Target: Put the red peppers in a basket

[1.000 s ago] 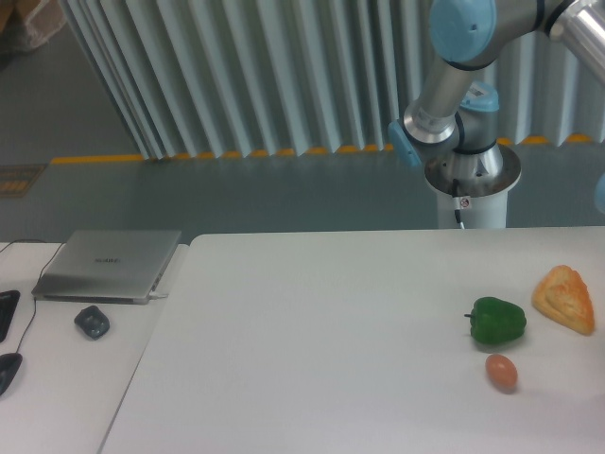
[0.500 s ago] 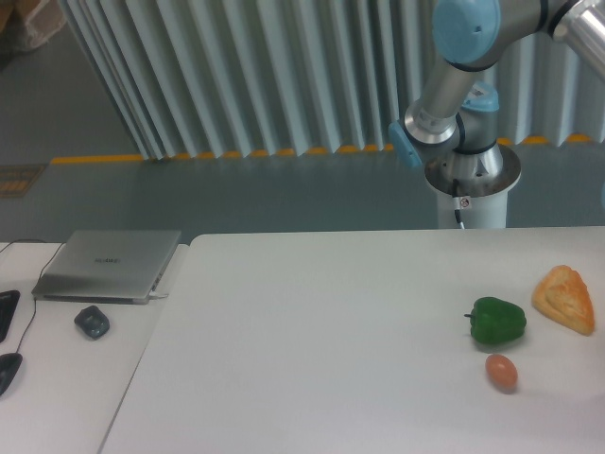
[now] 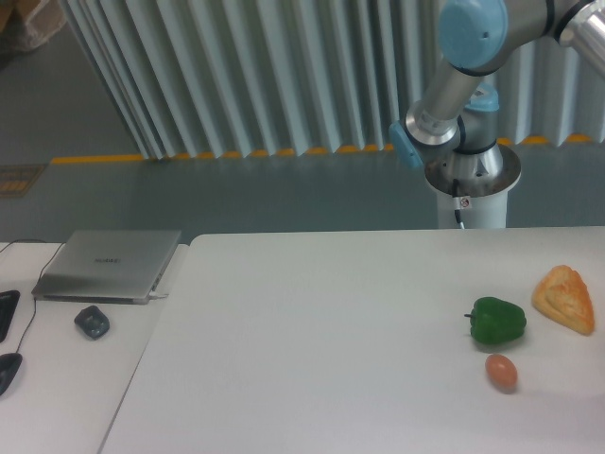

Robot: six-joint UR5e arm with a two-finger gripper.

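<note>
No red pepper or basket in frame, so direction from gripper to target can't be told. Gripper also out of view; can't tell how far open or if holding anything. Only arm (image 3: 454, 80) links show, upper right, running off right edge. On white surface (image 3: 312, 331), lower right: green bell pepper (image 3: 497, 321), brown egg (image 3: 501, 372) just below it, bread piece (image 3: 565, 298) near right edge. Far left: closed laptop (image 3: 109, 265), mouse (image 3: 92, 322). Behind: corrugated wall (image 3: 236, 76), grey floor w/ yellow line.

green pepper (image 3: 497, 321): 1 | egg (image 3: 502, 371): 1 | bread (image 3: 565, 298): 1 | laptop (image 3: 109, 265): 1
</note>
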